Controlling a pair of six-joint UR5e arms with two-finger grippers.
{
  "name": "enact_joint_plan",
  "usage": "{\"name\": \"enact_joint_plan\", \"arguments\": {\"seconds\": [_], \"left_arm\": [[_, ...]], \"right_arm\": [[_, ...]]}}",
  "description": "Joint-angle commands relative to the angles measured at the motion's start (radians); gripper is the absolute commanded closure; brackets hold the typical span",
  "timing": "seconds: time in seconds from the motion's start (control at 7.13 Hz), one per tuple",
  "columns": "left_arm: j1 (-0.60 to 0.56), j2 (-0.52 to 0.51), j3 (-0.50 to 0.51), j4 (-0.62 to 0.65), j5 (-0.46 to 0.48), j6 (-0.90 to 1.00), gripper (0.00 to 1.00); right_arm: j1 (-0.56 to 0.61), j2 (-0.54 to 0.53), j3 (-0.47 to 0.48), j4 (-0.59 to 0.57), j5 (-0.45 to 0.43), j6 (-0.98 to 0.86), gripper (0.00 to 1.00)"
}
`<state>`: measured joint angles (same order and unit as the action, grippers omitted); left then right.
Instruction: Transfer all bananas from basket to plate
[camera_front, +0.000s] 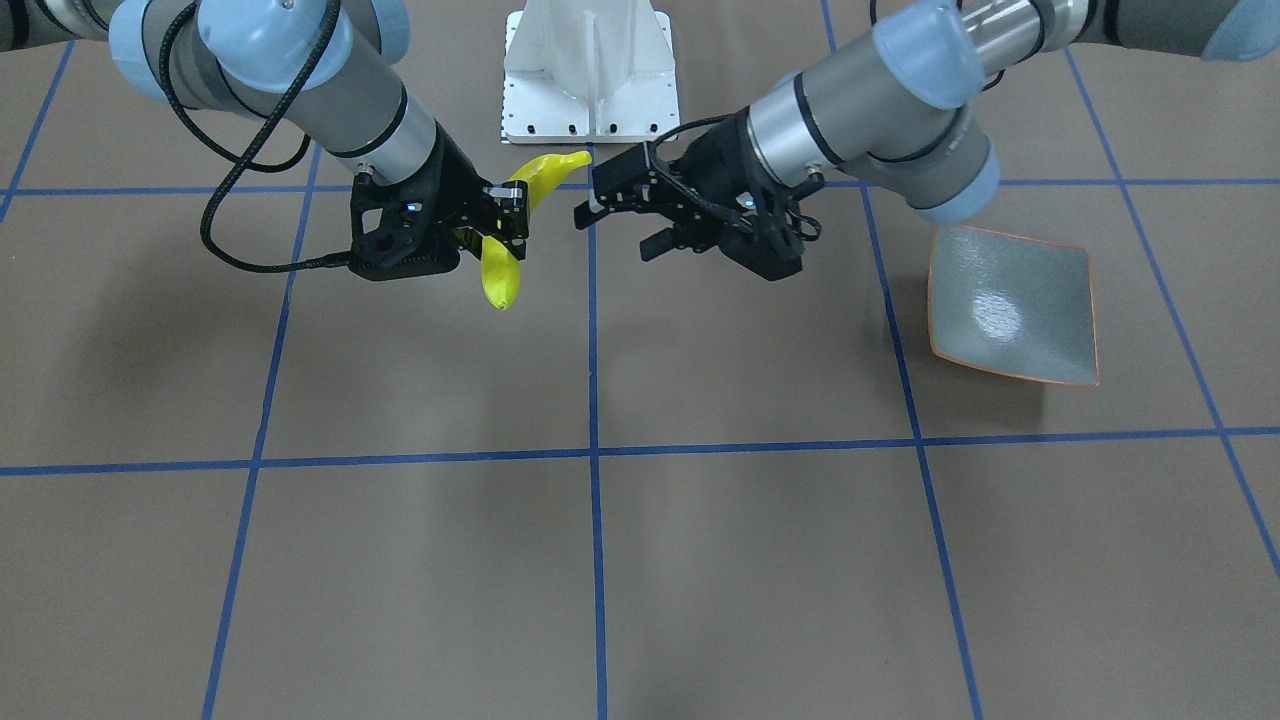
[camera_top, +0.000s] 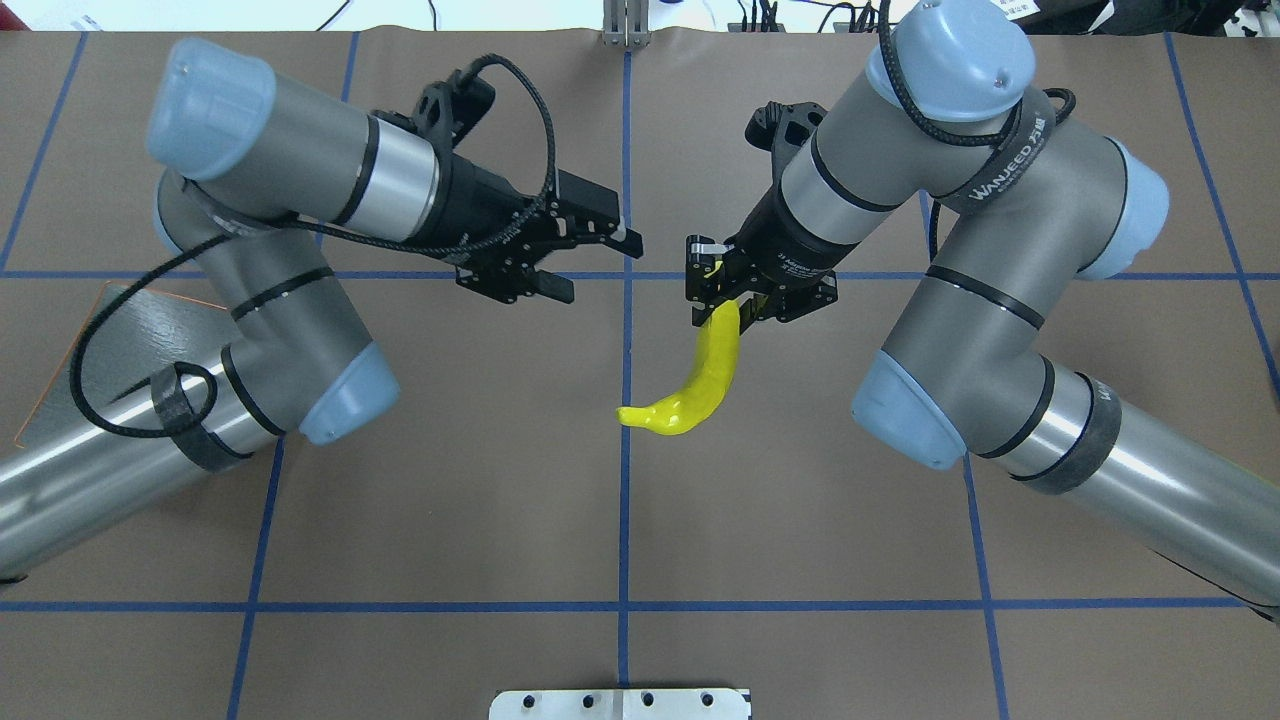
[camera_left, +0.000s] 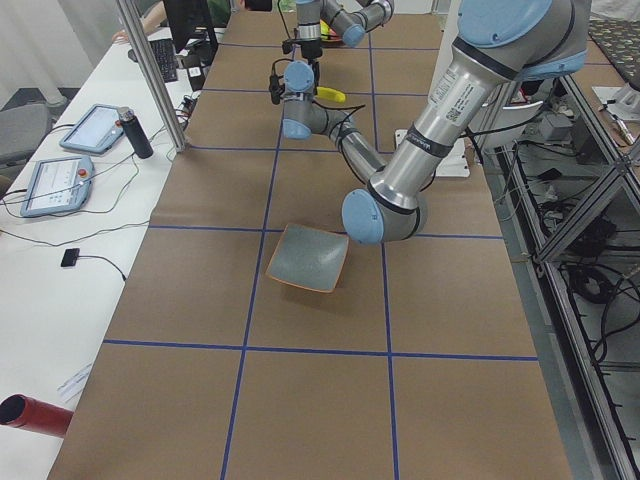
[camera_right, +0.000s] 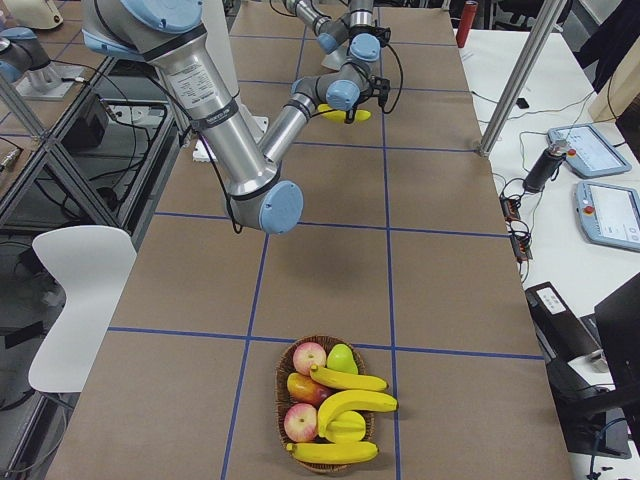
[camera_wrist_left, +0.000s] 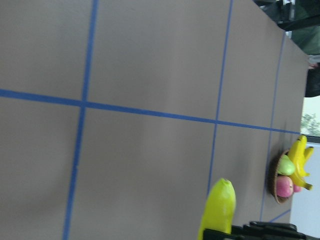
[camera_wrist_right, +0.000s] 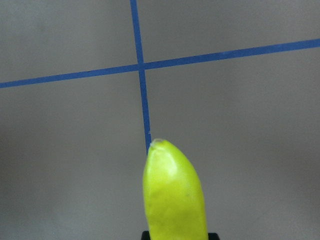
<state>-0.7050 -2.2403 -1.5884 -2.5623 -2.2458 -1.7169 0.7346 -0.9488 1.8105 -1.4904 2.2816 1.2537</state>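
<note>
While the right jaws pinch the banana (camera_top: 705, 370) mid-length, the left jaws (spread, nearer the plate (camera_front: 1010, 300)) face its side.

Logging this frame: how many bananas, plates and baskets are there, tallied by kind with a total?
Bananas: 4 (one in the right gripper, three in the basket)
Plate: 1
Basket: 1
Total: 6
</note>
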Motion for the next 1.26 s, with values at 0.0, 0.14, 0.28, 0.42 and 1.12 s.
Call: {"name": "enact_joint_plan", "arguments": {"seconds": [0.0, 0.14, 0.28, 0.42, 1.12], "left_arm": [[0.065, -0.009, -0.036, -0.018, 0.034, -0.056, 0.0], [0.073, -0.009, -0.036, -0.018, 0.034, -0.056, 0.0], [0.088, -0.007, -0.03, -0.018, 0.035, -0.053, 0.0], [0.099, -0.007, -0.024, -0.016, 0.037, -0.052, 0.0], [0.18, -0.009, -0.022, -0.015, 0.144, -0.05, 0.01]], "right_arm": [[0.0, -0.002, 0.001, 0.002, -0.001, -0.002, 1.0], [0.002, -0.005, 0.001, 0.002, -0.001, -0.006, 1.0], [0.005, -0.005, 0.001, 0.004, 0.001, -0.01, 1.0], [0.006, -0.004, 0.003, 0.004, 0.003, -0.01, 1.0], [0.008, -0.002, 0.01, 0.007, 0.007, -0.01, 1.0]]}}
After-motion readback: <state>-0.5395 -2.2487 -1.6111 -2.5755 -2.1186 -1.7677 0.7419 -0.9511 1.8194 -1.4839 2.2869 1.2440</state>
